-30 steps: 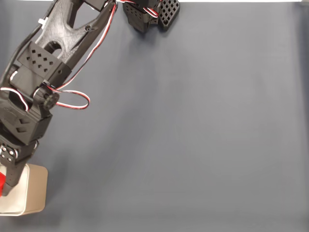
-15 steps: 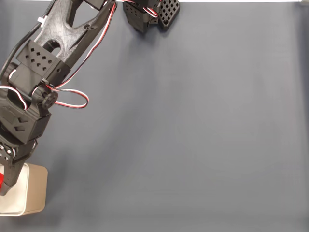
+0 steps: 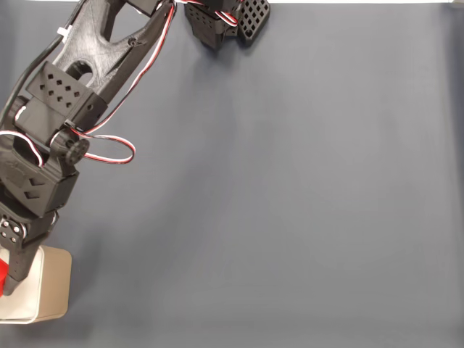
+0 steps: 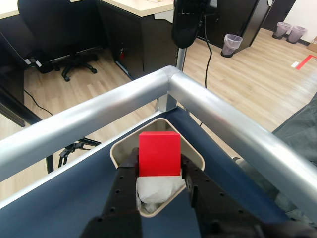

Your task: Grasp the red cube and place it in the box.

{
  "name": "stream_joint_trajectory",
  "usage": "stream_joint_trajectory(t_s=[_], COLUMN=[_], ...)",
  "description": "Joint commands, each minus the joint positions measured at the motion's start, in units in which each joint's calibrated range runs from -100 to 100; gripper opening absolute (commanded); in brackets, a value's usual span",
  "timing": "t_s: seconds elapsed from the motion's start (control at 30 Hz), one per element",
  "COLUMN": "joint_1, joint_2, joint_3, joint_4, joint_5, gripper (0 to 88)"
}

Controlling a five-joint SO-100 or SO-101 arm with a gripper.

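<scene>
The gripper [image 4: 159, 171] is clamping the red cube [image 4: 159, 153] directly above the box [image 4: 195, 154] (at the table's corner), barely shifting from a moment ago in the fixed view, so release is seemingly imminent

Office chair [image 4: 59, 34], three bins [image 4: 232, 43]

Wood-plank floor [image 4: 247, 69], black office chair [image 4: 59, 29], dark desks [image 4: 143, 29], three waste bins [image 4: 233, 44], silver table rail [image 4: 223, 119]
</scene>
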Motion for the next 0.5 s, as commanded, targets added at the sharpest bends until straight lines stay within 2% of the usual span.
stream_joint_trajectory(t_s=[0.0, 0.2, 0.23, 0.3, 0.33, 0.47], joint_1=[-0.94, -1.08, -1.08, -1.08, -1.08, -0.87], joint_2=[-3.39, -3.48, -3.57, -3.91, -4.09, -4.61], joint_3=[-2.32, -2.32, -2.32, -2.23, -2.14, -3.23], joint_4=[-0.87, -0.95, -0.79, 1.10, 1.67, 5.77], joint_5=[-0.34, -0.44, -0.73, -0.93, -0.49, -0.49], gripper=[4.1, 5.8, 11.2, 30.1, 36.7, 52.4])
